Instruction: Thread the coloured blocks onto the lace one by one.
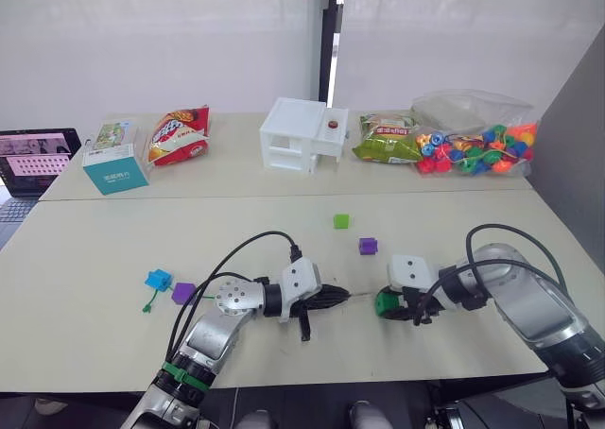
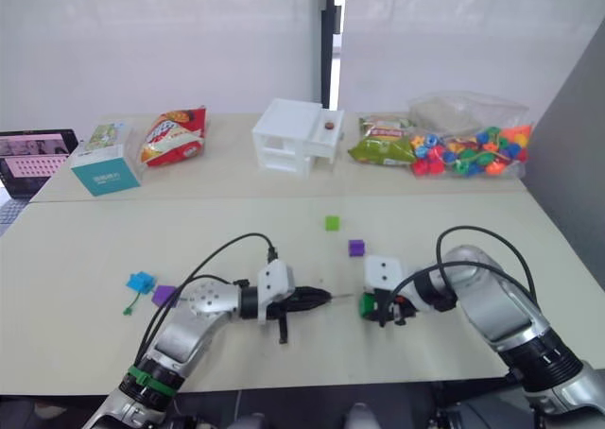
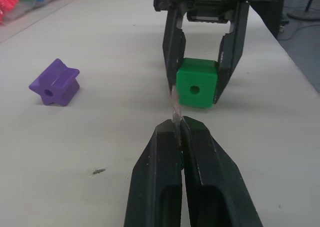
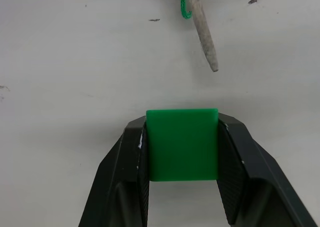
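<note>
Green cube (image 1: 382, 303) sits near the table's (image 1: 95, 259) front edge, pinched in my right gripper (image 1: 389, 305). Left wrist view: my left gripper (image 3: 177, 129) fingers press together on the lace tip (image 3: 174, 107), just short of the cube.

2 pale tables (image 1: 113, 249) one behind the other, white wall (image 1: 170, 42) behind, dark vertical gap (image 1: 328, 32).

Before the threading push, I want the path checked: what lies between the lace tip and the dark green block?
Only bare table. In the left wrist view the lace tip points toward the dark green block, with nothing between them.
</note>
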Controlling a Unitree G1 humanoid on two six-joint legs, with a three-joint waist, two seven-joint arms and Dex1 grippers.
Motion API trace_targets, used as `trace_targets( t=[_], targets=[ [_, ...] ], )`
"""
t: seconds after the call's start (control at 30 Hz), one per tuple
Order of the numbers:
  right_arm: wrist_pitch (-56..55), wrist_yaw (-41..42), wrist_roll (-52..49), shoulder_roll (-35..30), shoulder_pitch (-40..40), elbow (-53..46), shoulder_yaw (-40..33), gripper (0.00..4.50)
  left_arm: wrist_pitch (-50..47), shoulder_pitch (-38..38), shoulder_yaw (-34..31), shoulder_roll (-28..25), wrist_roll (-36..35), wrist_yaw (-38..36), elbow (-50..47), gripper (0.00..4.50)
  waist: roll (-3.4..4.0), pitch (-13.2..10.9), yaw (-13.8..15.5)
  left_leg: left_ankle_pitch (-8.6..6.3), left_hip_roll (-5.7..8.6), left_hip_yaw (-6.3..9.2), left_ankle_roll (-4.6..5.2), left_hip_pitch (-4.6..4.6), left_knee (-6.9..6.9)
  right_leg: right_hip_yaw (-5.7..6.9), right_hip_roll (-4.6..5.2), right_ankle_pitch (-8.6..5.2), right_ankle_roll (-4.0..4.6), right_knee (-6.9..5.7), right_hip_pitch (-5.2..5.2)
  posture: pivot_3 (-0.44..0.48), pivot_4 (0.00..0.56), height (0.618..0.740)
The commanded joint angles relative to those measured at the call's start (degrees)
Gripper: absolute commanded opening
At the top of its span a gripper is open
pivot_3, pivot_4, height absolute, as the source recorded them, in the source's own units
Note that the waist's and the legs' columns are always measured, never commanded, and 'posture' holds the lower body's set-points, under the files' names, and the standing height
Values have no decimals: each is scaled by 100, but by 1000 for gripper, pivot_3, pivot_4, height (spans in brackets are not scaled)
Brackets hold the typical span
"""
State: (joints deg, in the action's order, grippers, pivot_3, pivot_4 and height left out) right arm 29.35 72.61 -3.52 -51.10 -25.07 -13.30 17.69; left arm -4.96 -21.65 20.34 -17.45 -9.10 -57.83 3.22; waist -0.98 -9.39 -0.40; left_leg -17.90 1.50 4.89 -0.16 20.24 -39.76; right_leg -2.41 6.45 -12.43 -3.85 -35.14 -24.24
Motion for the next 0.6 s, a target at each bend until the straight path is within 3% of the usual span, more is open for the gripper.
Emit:
trace_targets(
  t=[0.03,0.6],
  targets=[
    [-6,-97,-1,-6,72,-172,-31,1193,175,-173,117,21,28,-190,53,0,0,0,6,0,0,0,0,1,0,0,0,0,0,1,0,0,150,740],
    [17,-157,-42,-72,89,-225,-75,1193,284,-143,201,159,157,-142,169,0,0,0,5,0,0,-1,0,0,-1,-1,0,1,-1,0,0,0,150,740]
  ],
)
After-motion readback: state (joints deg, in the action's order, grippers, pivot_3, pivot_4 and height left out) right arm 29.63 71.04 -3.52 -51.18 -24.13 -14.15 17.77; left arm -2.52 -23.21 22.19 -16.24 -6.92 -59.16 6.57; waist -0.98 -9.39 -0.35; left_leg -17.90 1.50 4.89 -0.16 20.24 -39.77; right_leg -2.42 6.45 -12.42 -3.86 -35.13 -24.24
